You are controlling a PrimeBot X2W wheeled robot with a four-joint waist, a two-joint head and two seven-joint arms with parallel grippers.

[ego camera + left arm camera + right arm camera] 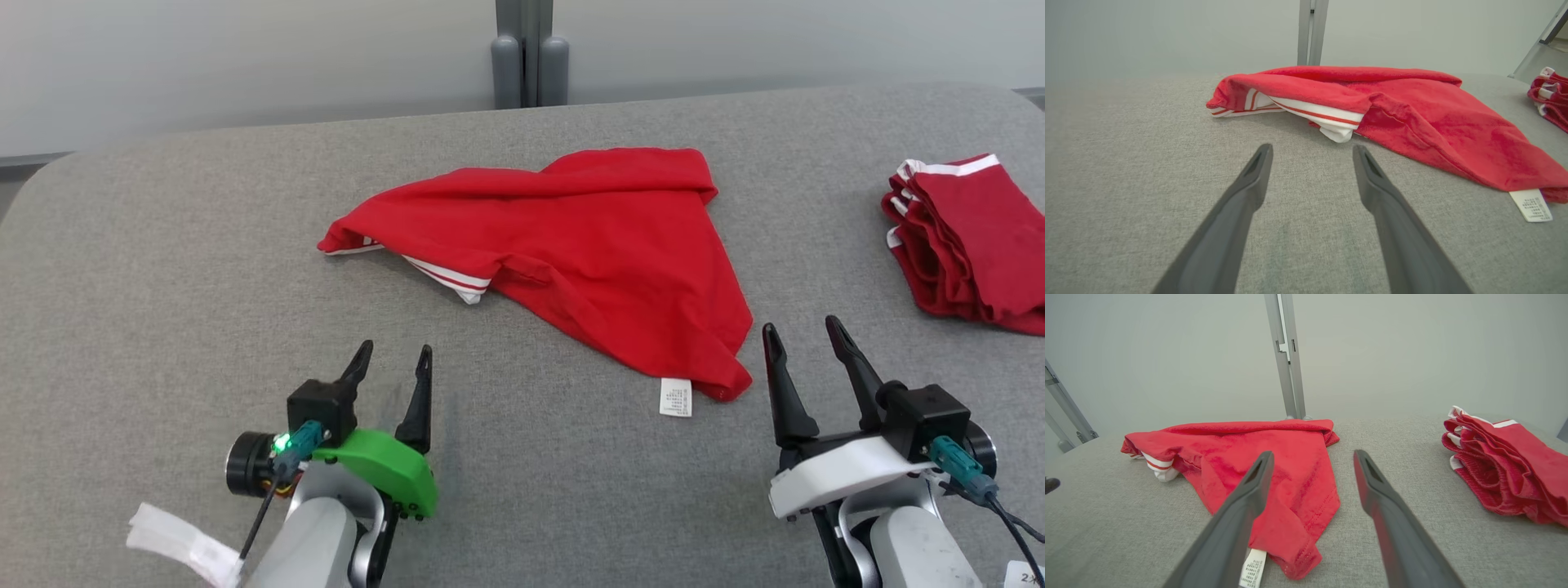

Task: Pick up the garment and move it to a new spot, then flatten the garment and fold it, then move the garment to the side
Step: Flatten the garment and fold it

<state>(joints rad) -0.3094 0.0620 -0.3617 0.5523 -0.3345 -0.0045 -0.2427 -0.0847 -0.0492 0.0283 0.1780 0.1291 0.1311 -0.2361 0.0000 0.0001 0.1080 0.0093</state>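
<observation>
Lying crumpled near the middle of a grey fabric-covered table (163, 286) is a red garment (588, 245), bunched into a rough triangle. Its long axis is set on a diagonal, from a white-striped cuff (457, 282) at the left, farther from the robot, down to a narrow corner at the near right. That corner is pointed toward the right gripper (800, 324), and a small white care label (675, 398) is seen flat on the table just beside it. The broad far edge is rolled over on itself.

What is tucked beneath the top layer is hidden, so front and back cannot be told apart. The print on the label is too small to be read.

The left gripper (396, 347) is placed near the striped cuff but apart from it, its fingers spread wide with nothing between them. The right gripper is likewise spread wide and empty, just beside the near corner. In the right wrist view part of the label is covered by one finger.

A stack of folded red garments (971, 237) with white trim is set well apart at the right, cut off by the head view's edge.
</observation>
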